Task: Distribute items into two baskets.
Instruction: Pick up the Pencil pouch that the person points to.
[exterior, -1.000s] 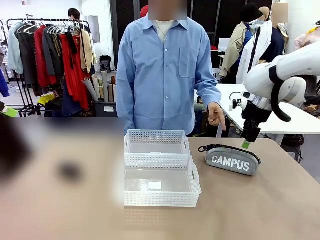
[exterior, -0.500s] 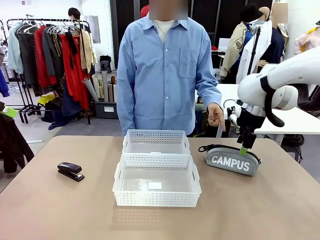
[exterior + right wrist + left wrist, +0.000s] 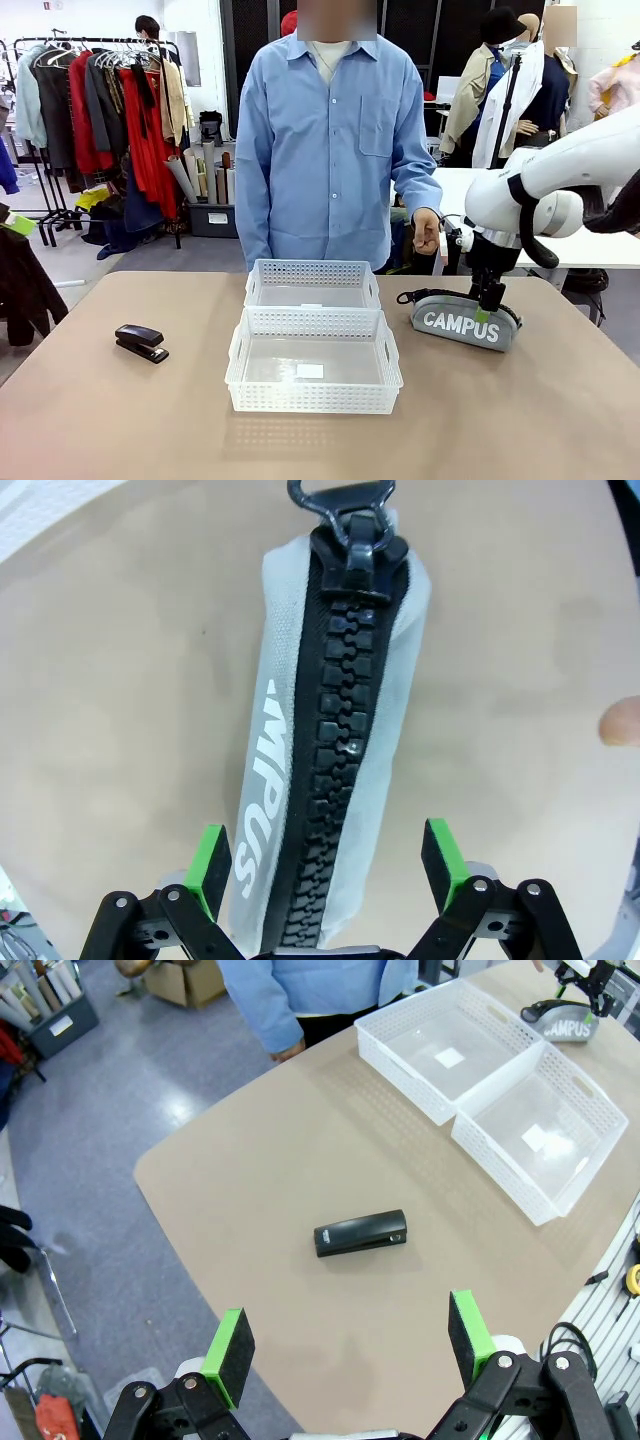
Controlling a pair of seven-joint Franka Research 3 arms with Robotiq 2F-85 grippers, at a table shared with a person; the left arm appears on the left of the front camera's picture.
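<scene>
Both spread wide, empty: left gripper (image 3: 345, 1345), right gripper (image 3: 325, 865). Soft, light pouch (image 3: 285, 660) probably pinches best across its middle.

The table (image 3: 540, 420) carries two white baskets, the far basket (image 3: 314, 272) toward the far edge and the near basket (image 3: 314, 400) toward the near edge. There is one grey CAMPUS pouch (image 3: 465, 322) toward the right edge and one black stapler (image 3: 141, 342) toward the left edge, two loose items in all. One person (image 3: 325, 140) stands at the far edge.
</scene>
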